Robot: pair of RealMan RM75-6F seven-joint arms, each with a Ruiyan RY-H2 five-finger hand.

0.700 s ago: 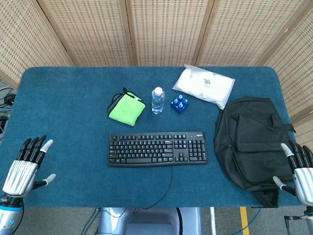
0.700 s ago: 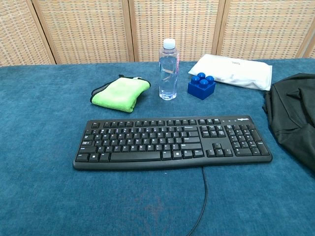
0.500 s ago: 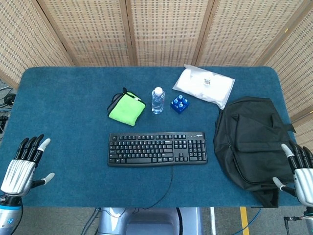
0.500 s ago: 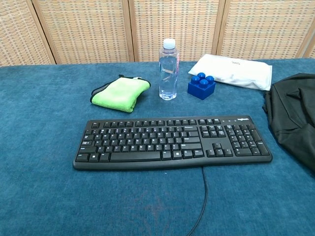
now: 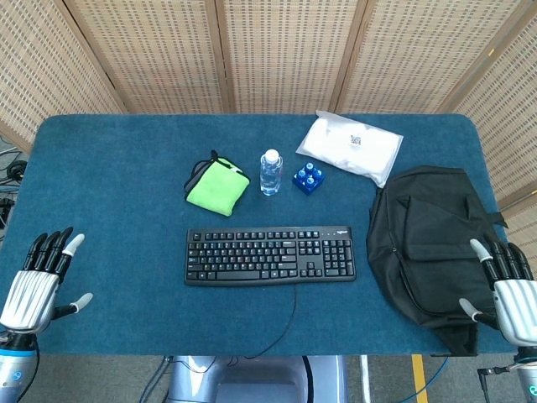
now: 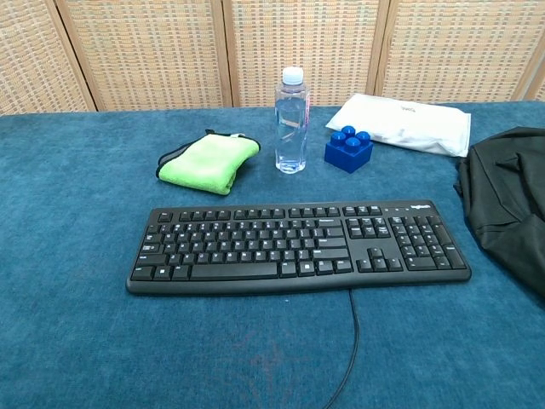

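Both of your hands sit at the near corners of the blue table, and neither holds anything. Your right hand has its fingers spread and straight, thumb out to the side, and it lies over the near right edge of the black backpack; whether the fingertips actually touch the fabric you cannot tell from the head view. The chest view shows neither hand, only the backpack's left flank at its right border.

Your left hand is likewise spread, fingers apart and thumb out, over the near left corner of the table, well apart from everything on it.

Moving outward, the black keyboard lies between your two hands, its cable trailing off the near edge. Beyond it, in a row, you have the folded green cloth, the upright clear water bottle with a white cap, and the blue toy brick just beside the bottle. A white plastic packet lies further back, near the backpack's far edge.
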